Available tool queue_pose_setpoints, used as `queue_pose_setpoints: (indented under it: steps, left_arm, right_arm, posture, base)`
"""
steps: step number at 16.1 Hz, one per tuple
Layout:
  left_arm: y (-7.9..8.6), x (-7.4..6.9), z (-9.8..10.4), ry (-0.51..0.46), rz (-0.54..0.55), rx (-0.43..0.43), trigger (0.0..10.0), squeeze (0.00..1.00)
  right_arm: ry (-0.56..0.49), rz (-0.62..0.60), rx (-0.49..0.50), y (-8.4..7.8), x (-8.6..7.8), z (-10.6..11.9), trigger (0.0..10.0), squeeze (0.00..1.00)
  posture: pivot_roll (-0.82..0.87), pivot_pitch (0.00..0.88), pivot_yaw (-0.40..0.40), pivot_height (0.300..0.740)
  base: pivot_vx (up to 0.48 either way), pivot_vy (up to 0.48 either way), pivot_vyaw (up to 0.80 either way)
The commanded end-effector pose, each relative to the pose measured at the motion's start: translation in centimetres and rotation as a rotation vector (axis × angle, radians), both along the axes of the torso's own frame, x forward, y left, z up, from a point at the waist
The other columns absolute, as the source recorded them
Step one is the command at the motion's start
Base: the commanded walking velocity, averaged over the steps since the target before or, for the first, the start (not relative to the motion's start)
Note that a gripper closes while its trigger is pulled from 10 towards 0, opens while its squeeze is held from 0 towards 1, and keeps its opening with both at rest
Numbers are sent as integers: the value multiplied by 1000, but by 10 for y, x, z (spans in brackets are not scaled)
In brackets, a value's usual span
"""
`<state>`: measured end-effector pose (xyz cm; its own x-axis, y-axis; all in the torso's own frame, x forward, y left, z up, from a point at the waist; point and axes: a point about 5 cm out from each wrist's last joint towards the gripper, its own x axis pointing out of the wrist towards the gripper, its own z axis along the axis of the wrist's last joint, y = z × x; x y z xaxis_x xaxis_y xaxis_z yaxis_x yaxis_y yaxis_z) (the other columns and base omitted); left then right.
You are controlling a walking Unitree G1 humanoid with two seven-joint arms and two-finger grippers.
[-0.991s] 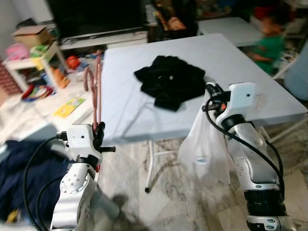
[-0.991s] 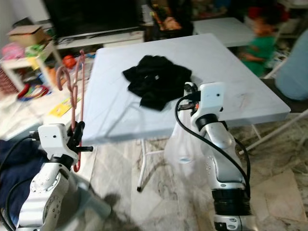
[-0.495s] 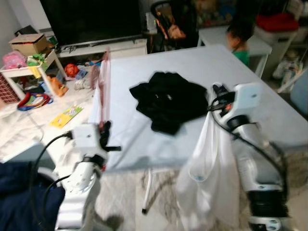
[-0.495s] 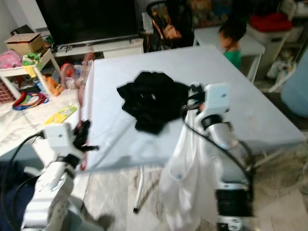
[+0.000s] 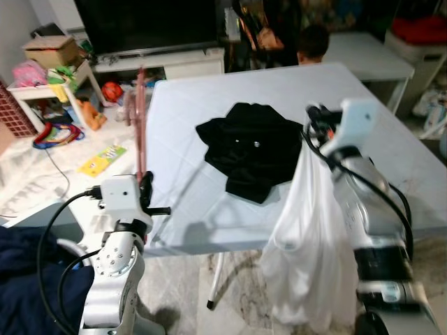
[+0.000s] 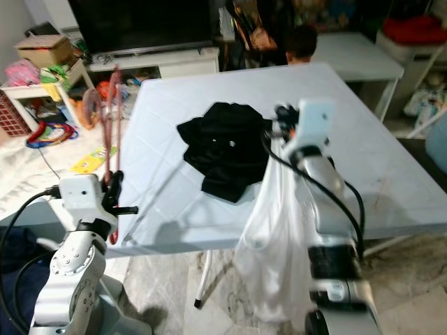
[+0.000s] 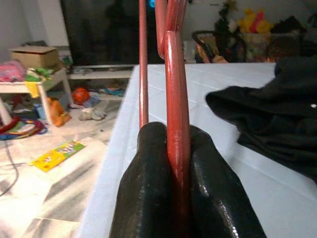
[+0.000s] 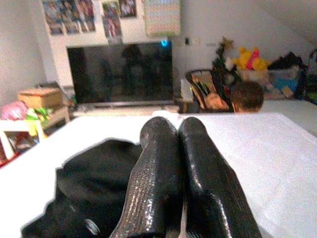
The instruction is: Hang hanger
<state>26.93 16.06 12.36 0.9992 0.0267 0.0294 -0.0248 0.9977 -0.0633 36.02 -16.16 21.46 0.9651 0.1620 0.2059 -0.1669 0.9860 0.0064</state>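
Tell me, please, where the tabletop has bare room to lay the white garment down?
The table is bare to the right of the black garment, past the right gripper, and along the far edge. The left strip is narrower, near the red hanger.

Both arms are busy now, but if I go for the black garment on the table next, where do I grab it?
Probably the raised bunched middle of the black garment, from straight above: it lies crumpled in a heap on the table, so the folds give the fingers something to pinch, while its flat edges hug the tabletop.

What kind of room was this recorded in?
Most likely a home living room: a big television on a low stand, toys scattered on the floor, and a white folding table holding a black garment.
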Motion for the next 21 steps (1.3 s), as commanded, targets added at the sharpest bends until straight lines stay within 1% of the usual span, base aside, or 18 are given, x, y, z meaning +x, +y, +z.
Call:
queue_pose_setpoints:
  steps: [1,2,3,4,5,6,8,9,10,11,12,13,14,15,17,18,19,21]
  left_arm:
    - [1,2,2,-5,7,7,10000,0]
    - [0,3,2,-4,4,2,10000,0]
    - [-1,3,2,-4,5,3,10000,0]
    - [0,3,4,-9,16,3,10000,0]
    - [-1,3,4,-10,22,3,10000,0]
    - [1,0,5,-13,36,4,10000,0]
    - [2,-2,4,-16,49,8,10000,0]
    - [3,-4,2,-13,72,15,10000,0]
    - [3,-4,3,-17,74,14,10000,0]
    - [3,-5,4,-24,77,16,10000,0]
    - [3,-5,4,-27,81,15,10000,0]
    - [2,-4,5,-30,83,15,10000,0]
    - [1,-3,7,-44,86,21,10000,0]
    - [-1,-2,8,-50,89,22,10000,0]
    - [-2,-4,8,-53,96,35,10000,0]
    - [-3,-5,7,-53,94,34,10000,0]
    - [-4,-7,8,-55,89,38,10000,0]
    - [-4,-7,7,-53,86,41,10000,0]
  right_arm:
    - [-84,13,37,7,8,22,10000,0]
    - [-108,10,59,10,12,30,10000,0]
    - [-127,16,84,18,19,39,10000,0]
    - [-154,24,143,34,31,56,10000,0]
    - [-163,24,158,38,36,63,10000,0]
    - [-178,31,202,47,45,84,10000,0]
    - [-188,28,245,51,53,105,10000,0]
    - [-228,13,261,52,56,133,10000,0]
    - [-294,15,262,52,54,156,10000,0]
    - [-395,18,240,53,47,186,10000,0]
    - [-467,18,238,52,41,206,10000,0]
    - [-505,20,248,50,37,218,10000,0]
    - [-565,24,266,48,30,236,10000,0]
    - [-524,25,246,50,36,225,10000,0]
    - [-417,35,181,59,48,186,10000,0]
    - [-332,70,103,70,54,149,10000,0]
    - [-239,103,-24,79,57,112,10000,0]
    - [-19,164,-203,86,58,44,10000,0]
  posture:
    - [-138,0,66,740]
    - [-132,0,60,740]
    - [-126,0,56,740]
    - [-113,0,45,740]
    - [-101,0,37,740]
    - [-91,0,26,740]
    - [-78,0,7,740]
    - [-73,0,-1,740]
    - [-67,0,-9,740]
    - [-67,0,-14,740]
    - [-67,0,-19,740]
    - [-66,0,-20,740]
    - [-67,0,-27,740]
    - [-69,0,-30,740]
    - [-65,0,-33,740]
    - [-60,0,-34,740]
    - [-60,0,-32,740]
    - [-64,0,-26,740]
  base:
    - [0,0,0]
    - [0,0,0]
    - [0,0,0]
    - [0,0,0]
    - [0,0,0]
    - [0,0,0]
    - [0,0,0]
    - [0,0,0]
    - [0,0,0]
    - [0,0,0]
    - [0,0,0]
    - [0,0,0]
    - [0,0,0]
    - [0,0,0]
    - [0,0,0]
    - [0,0,0]
    - [0,0,0]
    - [0,0,0]
